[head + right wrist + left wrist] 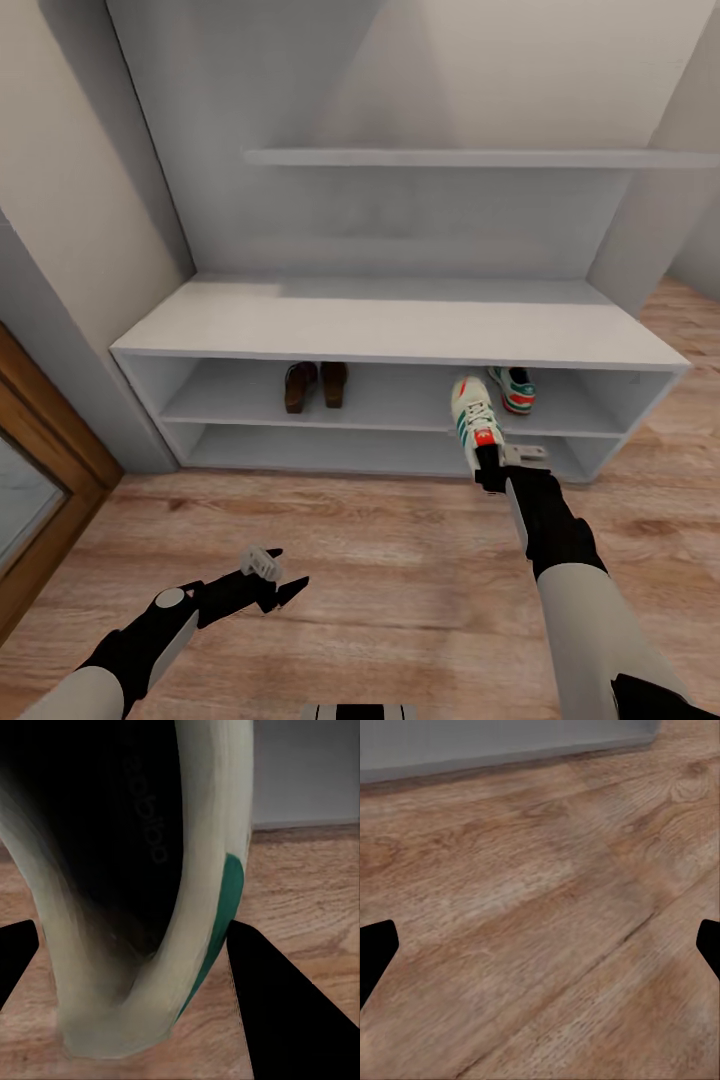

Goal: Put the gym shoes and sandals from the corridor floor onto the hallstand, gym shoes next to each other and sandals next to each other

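The white hallstand [400,330] stands against the wall, a floating shelf above it. Both brown sandals [300,387] [334,383] lie side by side on its upper shelf, left of centre. One gym shoe [513,388] rests on the same shelf at the right. The other gym shoe [472,410] hangs at the shelf's front edge, toe toward the rack, held at the heel by my right gripper [488,462]. The right wrist view shows its dark heel opening [112,855] between my fingers [259,967]. My left gripper [287,570] hovers open over the floor [540,907], holding nothing.
Wood-plank floor [380,560] stretches in front of the rack. A wooden door frame [50,440] stands at the left, beside a grey wall corner. The rack's flat top and lower shelf [330,450] carry nothing.
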### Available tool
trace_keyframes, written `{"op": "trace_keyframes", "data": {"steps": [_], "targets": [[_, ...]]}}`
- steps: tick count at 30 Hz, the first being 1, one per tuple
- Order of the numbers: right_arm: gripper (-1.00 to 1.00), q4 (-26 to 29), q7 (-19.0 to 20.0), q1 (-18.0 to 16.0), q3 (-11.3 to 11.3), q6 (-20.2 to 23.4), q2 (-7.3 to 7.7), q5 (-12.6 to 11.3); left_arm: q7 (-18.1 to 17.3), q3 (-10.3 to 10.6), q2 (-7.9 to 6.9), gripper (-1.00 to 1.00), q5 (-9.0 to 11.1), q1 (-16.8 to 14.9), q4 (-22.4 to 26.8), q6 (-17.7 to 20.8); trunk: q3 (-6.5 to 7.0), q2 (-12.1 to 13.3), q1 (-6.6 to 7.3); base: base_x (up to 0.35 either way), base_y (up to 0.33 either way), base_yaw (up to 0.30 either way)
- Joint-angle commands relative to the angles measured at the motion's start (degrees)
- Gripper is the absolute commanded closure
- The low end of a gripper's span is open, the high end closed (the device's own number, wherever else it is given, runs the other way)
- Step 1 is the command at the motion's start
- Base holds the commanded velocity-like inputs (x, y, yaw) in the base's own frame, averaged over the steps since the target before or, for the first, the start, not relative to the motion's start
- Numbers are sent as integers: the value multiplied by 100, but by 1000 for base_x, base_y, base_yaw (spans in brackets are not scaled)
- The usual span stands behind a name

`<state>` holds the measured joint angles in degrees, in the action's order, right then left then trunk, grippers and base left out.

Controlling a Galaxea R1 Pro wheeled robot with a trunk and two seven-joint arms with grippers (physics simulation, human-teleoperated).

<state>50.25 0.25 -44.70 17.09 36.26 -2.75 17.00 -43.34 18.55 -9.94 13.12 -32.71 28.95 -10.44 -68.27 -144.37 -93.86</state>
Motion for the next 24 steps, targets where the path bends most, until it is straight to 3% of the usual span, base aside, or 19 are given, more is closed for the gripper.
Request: {"op": "trace_keyframes", "data": {"steps": [1, 11, 24], "targets": [[100, 10, -5, -3, 14, 22, -6, 5, 9, 43, -8, -100, 33, -4, -3, -37, -5, -2, -2, 333, -138, 0], [100, 28, 1, -3, 14, 22, -6, 5, 9, 39, -10, -100, 33, -7, -3, -37, -5, -2, -2, 273, -198, 0], [100, 28, 2, -3, 14, 22, -6, 5, 9, 39, -12, -100, 33, -6, -3, -37, -5, -2, -2, 61, -19, 0]]}}
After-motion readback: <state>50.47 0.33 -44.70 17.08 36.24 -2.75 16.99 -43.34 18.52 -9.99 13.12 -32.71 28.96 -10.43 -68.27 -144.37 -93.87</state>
